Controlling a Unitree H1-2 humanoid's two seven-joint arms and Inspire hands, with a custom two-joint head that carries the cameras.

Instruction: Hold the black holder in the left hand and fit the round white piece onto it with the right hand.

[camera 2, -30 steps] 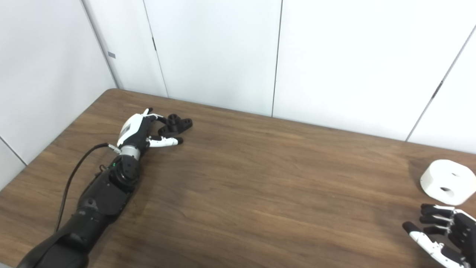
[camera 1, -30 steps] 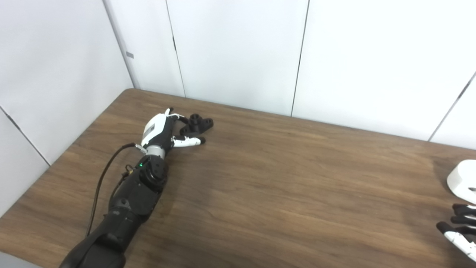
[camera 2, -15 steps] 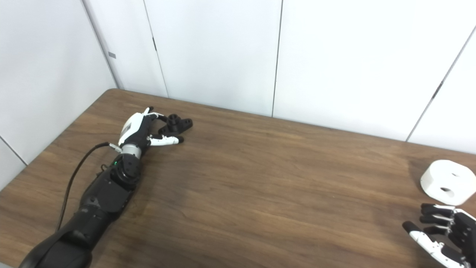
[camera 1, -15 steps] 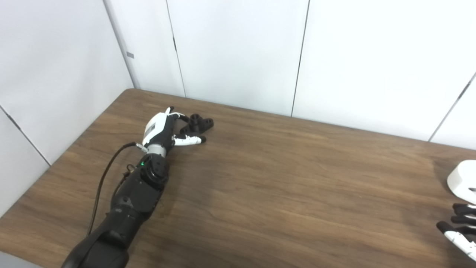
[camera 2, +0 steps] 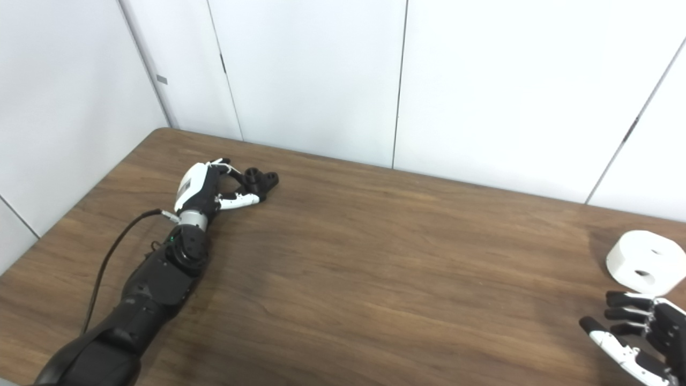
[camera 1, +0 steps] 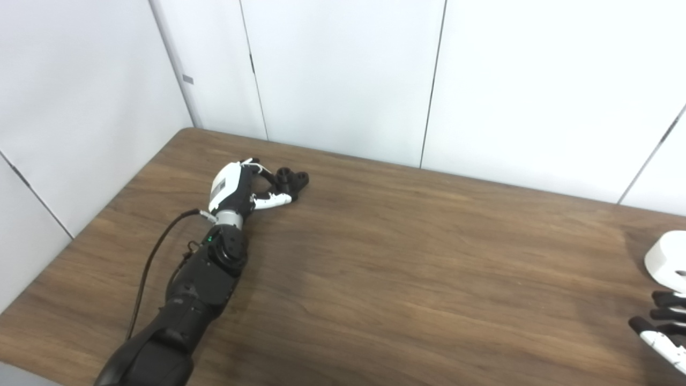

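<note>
Closing left hand (camera 2: pixel 206 187) around black holder (camera 2: pixel 260 181) at far-left tabletop (camera 2: pixel 375 257); grip not confirmed. Right hand (camera 2: pixel 638 335) open, empty, just short of round white piece (camera 2: pixel 640 262), which lies directly beyond its fingertips.

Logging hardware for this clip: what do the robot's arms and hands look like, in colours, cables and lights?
The left arm is glossy black, with a small green light near the wrist, a silver wrist ring and a black cable looping alongside. The left hand has a white back shell with a grey marking and black-and-white fingers. The right hand has black fingers and a white thumb segment; its arm is out of view.
</note>
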